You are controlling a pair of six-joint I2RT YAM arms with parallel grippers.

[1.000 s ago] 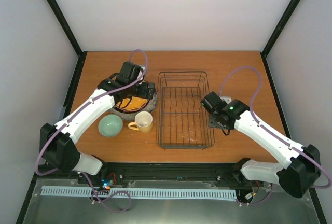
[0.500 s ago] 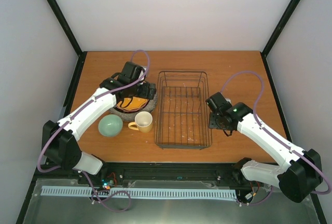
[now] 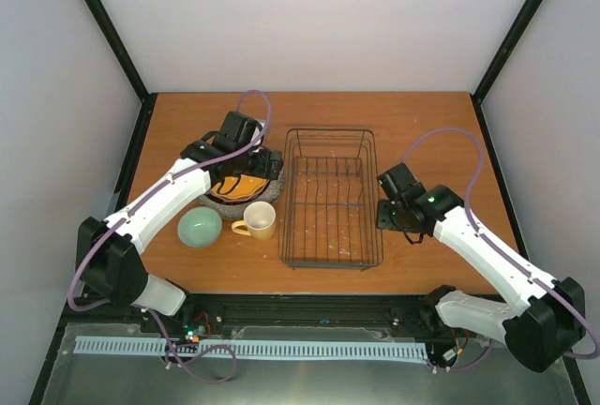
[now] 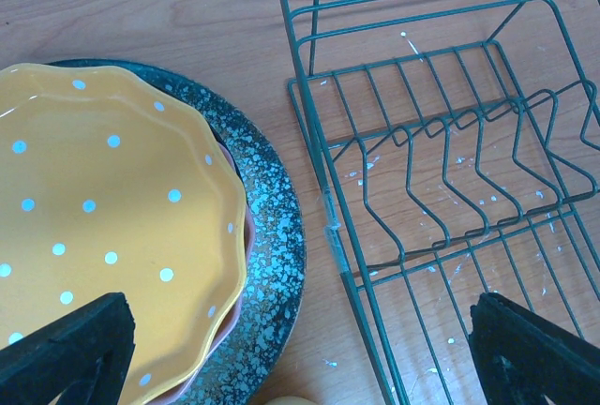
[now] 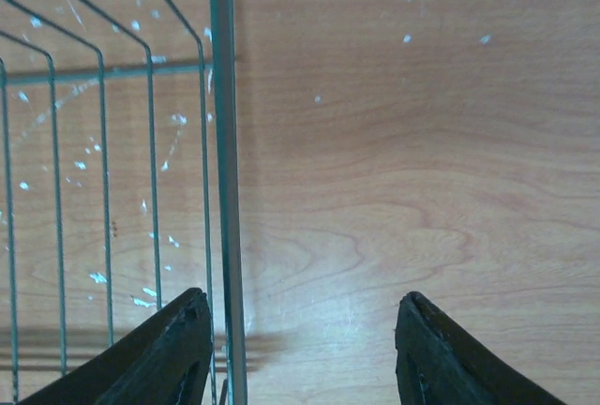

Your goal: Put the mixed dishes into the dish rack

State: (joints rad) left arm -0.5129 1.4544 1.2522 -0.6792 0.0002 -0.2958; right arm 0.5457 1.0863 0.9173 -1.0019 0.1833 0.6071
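Observation:
The dish rack (image 3: 330,130) is a black wire basket in mid-table, with nothing in it. Left of it the orange white-dotted plate (image 3: 246,186) lies on a stack with the grey speckled plate (image 3: 218,201) at the bottom. In the left wrist view the orange plate (image 4: 103,227) covers a pink plate edge (image 4: 247,236) above the speckled plate (image 4: 274,255). The yellow mug (image 3: 260,220) and pale green bowl (image 3: 200,227) stand in front of the stack. My left gripper (image 4: 300,358) is wide open above the stack's right edge. My right gripper (image 5: 305,349) is open and straddles the rack's right rail (image 5: 223,142).
Black frame posts stand at the table's back corners. The wooden table (image 3: 422,133) is ringed by white walls. The rack's bent wire dividers (image 4: 441,171) show in the left wrist view. The mug's rim (image 4: 291,399) shows at that view's bottom edge.
My right gripper has drawn back to the right and nearer, along the rack's right side. The rack has shifted slightly left. The left arm has barely moved.

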